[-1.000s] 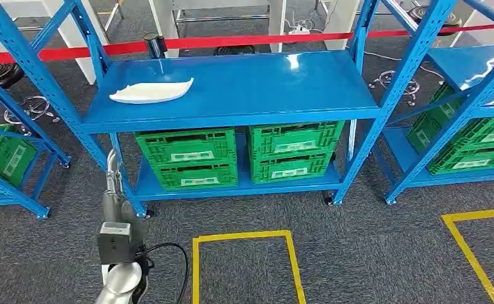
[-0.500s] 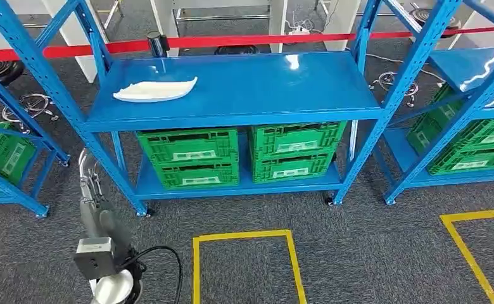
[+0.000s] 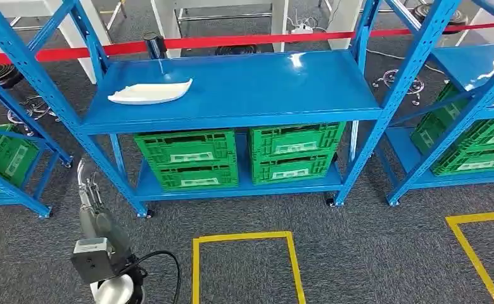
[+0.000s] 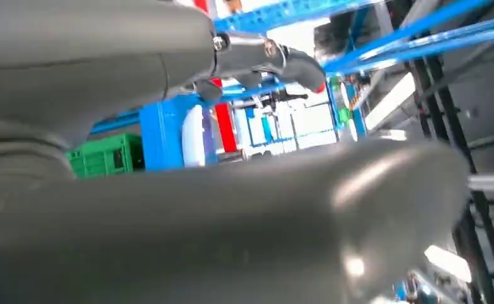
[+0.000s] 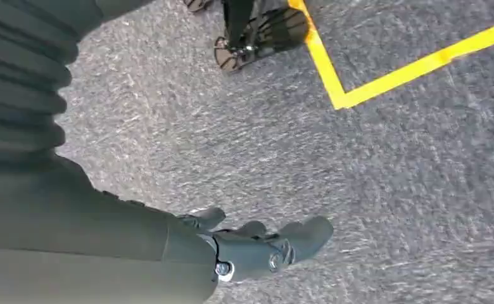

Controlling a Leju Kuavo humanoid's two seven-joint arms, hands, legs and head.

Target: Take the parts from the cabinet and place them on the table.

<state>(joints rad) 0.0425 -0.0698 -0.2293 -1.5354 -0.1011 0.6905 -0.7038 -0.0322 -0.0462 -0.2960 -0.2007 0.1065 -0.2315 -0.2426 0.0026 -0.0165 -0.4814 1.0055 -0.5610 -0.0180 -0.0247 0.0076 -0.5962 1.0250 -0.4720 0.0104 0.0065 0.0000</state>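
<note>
A white, flat, curved part (image 3: 149, 93) lies on the left of the blue rack's upper shelf (image 3: 263, 88). My left hand (image 3: 87, 187) is low at the rack's front-left post, well below and short of the part, its fingers pointing up towards the shelf and holding nothing. In the left wrist view the left hand's (image 4: 260, 58) dark fingers stretch out past the thick grey thumb (image 4: 244, 221), with blue rack beams beyond. My right hand (image 5: 260, 246) hangs over grey carpet, its fingers loosely apart and empty.
Two pairs of stacked green crates (image 3: 187, 158) (image 3: 293, 151) fill the lower shelf. A red barrier tape (image 3: 244, 39) runs behind the rack. More blue racks with green crates stand left (image 3: 4, 158) and right (image 3: 472, 145). Yellow floor lines (image 3: 244, 237) mark the carpet.
My left arm has swung left and lower, away from the rack's front post. The whole picture has shifted slightly with the camera. The white part has stayed on the shelf.
</note>
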